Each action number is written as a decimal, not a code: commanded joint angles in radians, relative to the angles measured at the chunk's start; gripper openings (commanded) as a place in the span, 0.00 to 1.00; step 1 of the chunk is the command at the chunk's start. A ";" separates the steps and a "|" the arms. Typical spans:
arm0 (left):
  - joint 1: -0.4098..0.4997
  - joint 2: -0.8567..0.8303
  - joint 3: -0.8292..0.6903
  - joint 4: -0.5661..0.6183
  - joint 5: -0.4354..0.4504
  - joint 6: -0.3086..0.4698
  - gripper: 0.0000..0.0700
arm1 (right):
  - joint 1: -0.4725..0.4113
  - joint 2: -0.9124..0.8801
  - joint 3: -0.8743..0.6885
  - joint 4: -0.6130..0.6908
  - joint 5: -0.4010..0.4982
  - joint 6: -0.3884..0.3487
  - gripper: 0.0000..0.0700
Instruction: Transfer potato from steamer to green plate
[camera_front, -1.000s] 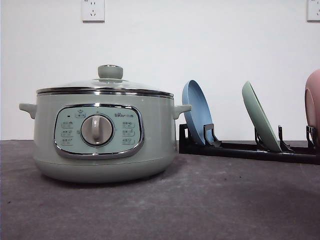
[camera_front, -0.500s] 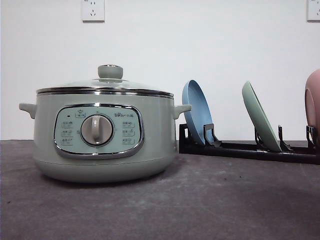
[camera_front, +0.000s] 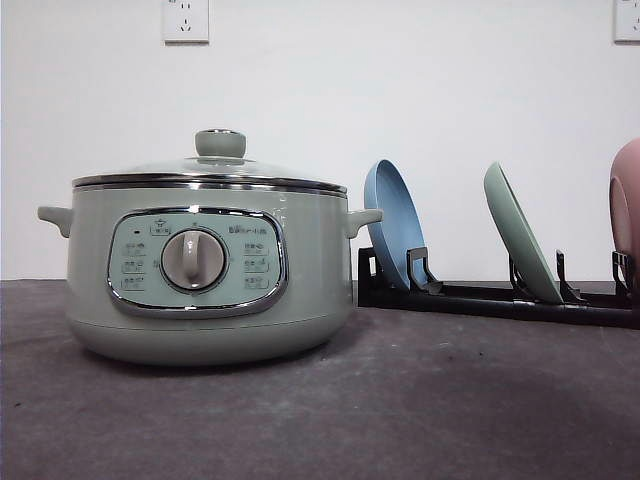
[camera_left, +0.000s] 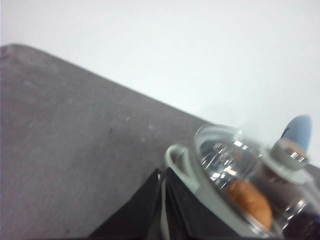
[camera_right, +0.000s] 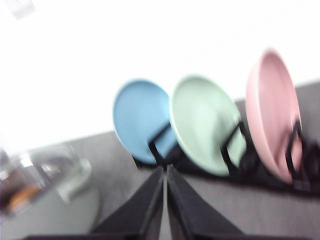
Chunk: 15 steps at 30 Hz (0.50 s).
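The pale green steamer (camera_front: 205, 265) stands on the left of the table with its glass lid (camera_front: 210, 168) on. In the left wrist view the orange-brown potato (camera_left: 251, 202) shows through the lid, inside the steamer (camera_left: 182, 160). My left gripper (camera_left: 163, 172) is shut and empty, well away from the steamer's side handle. The green plate (camera_front: 522, 235) stands on edge in a black rack (camera_front: 500, 298) at the right. My right gripper (camera_right: 165, 169) is shut and empty, facing the green plate (camera_right: 205, 122) from a distance. The steamer (camera_right: 55, 192) is blurred at the edge of that view.
A blue plate (camera_front: 393, 225) leans in the rack left of the green one, and a pink plate (camera_front: 627, 205) stands at its right end. The lid has a green knob (camera_front: 220, 143). Grey tabletop (camera_front: 420, 400) lies in front of the rack. A white wall stands behind.
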 joint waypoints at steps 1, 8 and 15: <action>0.002 0.020 0.057 -0.003 0.012 -0.005 0.01 | 0.000 0.021 0.043 -0.005 -0.002 0.010 0.00; 0.002 0.163 0.229 -0.086 0.127 0.083 0.00 | 0.000 0.169 0.227 -0.091 -0.004 -0.034 0.00; 0.002 0.351 0.413 -0.236 0.268 0.210 0.00 | 0.000 0.364 0.427 -0.309 -0.084 -0.161 0.00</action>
